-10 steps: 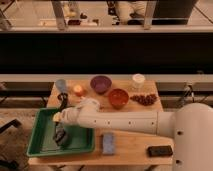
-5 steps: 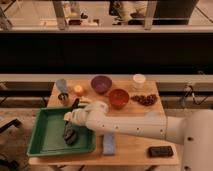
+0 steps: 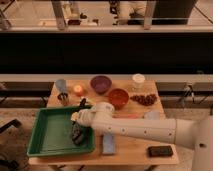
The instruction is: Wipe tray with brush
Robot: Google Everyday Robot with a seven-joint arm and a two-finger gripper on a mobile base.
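Brush [image 3: 77, 134]: dark item inside the green tray [image 3: 47, 142], at the tray's right part, held in the gripper just below the fingers.

Gripper [image 3: 76, 125]: at the end of the white arm [image 3: 132, 127], reaching into the tray from 3 o'clock; it sits right on top of the brush, with the fingers pinching the brush.

Green tray: on the wooden table [image 3: 130, 150], at its front-left corner.

Blue sponge-like block [image 3: 108, 144]: on the table just beside the tray, at 3 o'clock of it.

Black flat device [image 3: 160, 151]: front-right of the table.

Purple bowl [image 3: 100, 83], red bowl [image 3: 118, 97]: at 12 to 1 o'clock of the tray, well apart from it.

Orange object [image 3: 78, 89], blue cup [image 3: 61, 85], small dark cup [image 3: 63, 98]: back-left of the table.

White-lidded jar [image 3: 138, 80], pile of dark red pieces [image 3: 145, 99]: back-right.

Change from the frame half a second ago: the arm's forward joint has shifted slightly toward 3 o'clock, with the gripper and brush staying in the right part of the tray; the table items are unmoved.
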